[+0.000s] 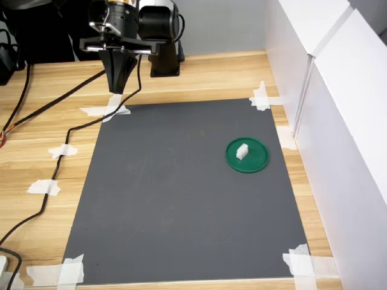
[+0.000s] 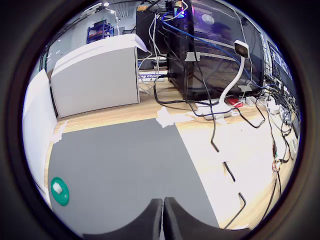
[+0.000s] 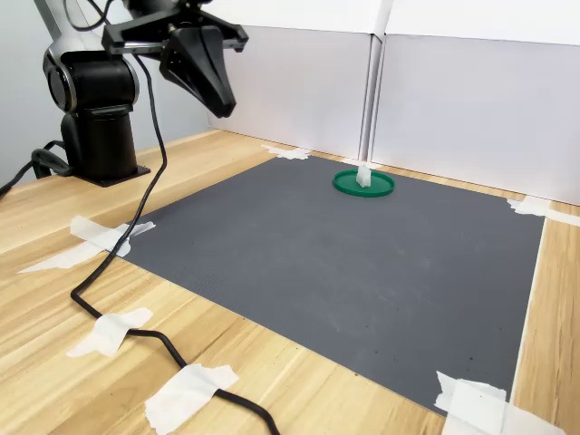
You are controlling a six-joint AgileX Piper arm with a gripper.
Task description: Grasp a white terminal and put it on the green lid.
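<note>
wooden table [image 1: 205, 75] | dark mat [image 1: 181, 193] taped flat | black cable [image 1: 57, 163] across wood

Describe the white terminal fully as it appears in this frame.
The white terminal is a tiny white block, plastic by its look, with a stepped top. It stands on the green lid, near the middle, touching nothing else. The lid lies on the grey mat close to the white wall panels. The gripper is far off.

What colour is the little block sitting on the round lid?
White. The little block sits on a dark green lid; the first exterior view shows it best.
</note>
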